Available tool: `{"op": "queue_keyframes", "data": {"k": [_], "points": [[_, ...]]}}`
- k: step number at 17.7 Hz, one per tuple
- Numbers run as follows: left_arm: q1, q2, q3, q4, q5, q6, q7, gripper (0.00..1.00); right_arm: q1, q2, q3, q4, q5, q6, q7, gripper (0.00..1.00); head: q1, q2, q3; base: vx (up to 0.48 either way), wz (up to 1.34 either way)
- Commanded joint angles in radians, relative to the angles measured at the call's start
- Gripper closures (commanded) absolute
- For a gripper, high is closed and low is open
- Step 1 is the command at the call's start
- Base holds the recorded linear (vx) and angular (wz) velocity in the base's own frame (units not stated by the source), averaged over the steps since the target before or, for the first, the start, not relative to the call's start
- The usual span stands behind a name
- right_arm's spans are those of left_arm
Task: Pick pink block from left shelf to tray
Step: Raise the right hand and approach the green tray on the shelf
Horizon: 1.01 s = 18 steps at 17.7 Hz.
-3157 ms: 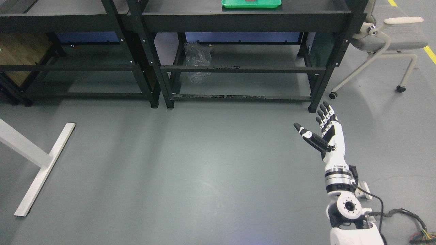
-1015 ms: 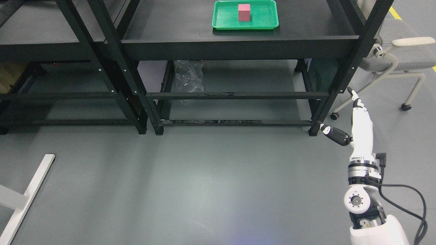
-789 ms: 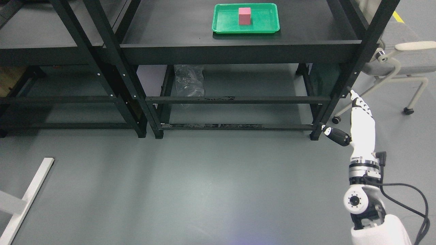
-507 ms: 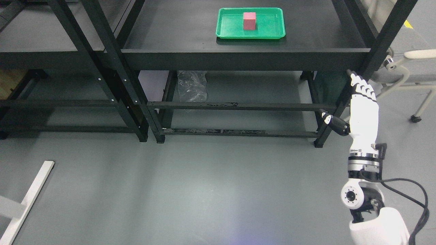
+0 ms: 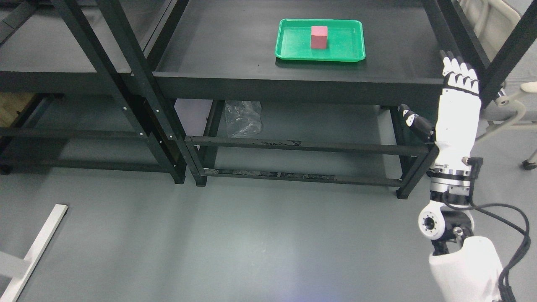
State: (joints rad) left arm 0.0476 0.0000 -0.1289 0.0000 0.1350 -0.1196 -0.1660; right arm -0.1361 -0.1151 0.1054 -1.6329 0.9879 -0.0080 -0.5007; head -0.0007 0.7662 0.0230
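The right robot hand (image 5: 455, 98) stands raised at the right shelf's front corner, fingers straight, thumb out to the side, holding nothing. The pink block (image 5: 319, 37) sits upright inside the green tray (image 5: 348, 52) on that shelf's top board, well apart from the hand. Judged from this, the reach looks still under way. A further reach over the shelf seems called for, keeping the arm clear of the black upright post (image 5: 503, 58) just beside it. A crumpled plastic bag (image 5: 243, 118) lies below; a chair (image 5: 509, 98) stands at right.
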Motion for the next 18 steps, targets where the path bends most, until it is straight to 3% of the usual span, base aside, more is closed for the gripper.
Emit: {"op": "queue_keyframes", "data": {"k": [1,4,7,12,18], "points": [[0.0,0.017,0.0,-0.017,0.0,0.0,0.0,0.0,-0.027,0.012,0.002,-0.002,0.018,0.0,-0.004,0.0,0.0,0.0,0.0,0.171,0.07],[0.0,0.017,0.0,-0.017,0.0,0.001,0.0,0.0,-0.025,0.012,0.002,-0.002,0.017,0.0,-0.025,0.0,0.0,0.0,0.0,0.192,0.07],[0.0,0.017,0.0,-0.017,0.0,0.0,0.0,0.0,-0.016,0.014,0.002,-0.002,0.015,0.0,-0.149,0.0,0.0,0.0,0.0,0.201,0.09],[0.0,0.017,0.0,-0.017,0.0,0.001,0.0,0.0,-0.007,0.064,0.002,-0.002,0.015,0.002,-0.156,0.0,0.0,0.0,0.0,0.232,0.14],[0.0,0.017,0.0,-0.017,0.0,0.0,0.0,0.0,-0.008,0.066,0.0,-0.002,0.015,0.006,-0.156,0.0,0.0,0.0,0.0,0.228,0.08]]}}
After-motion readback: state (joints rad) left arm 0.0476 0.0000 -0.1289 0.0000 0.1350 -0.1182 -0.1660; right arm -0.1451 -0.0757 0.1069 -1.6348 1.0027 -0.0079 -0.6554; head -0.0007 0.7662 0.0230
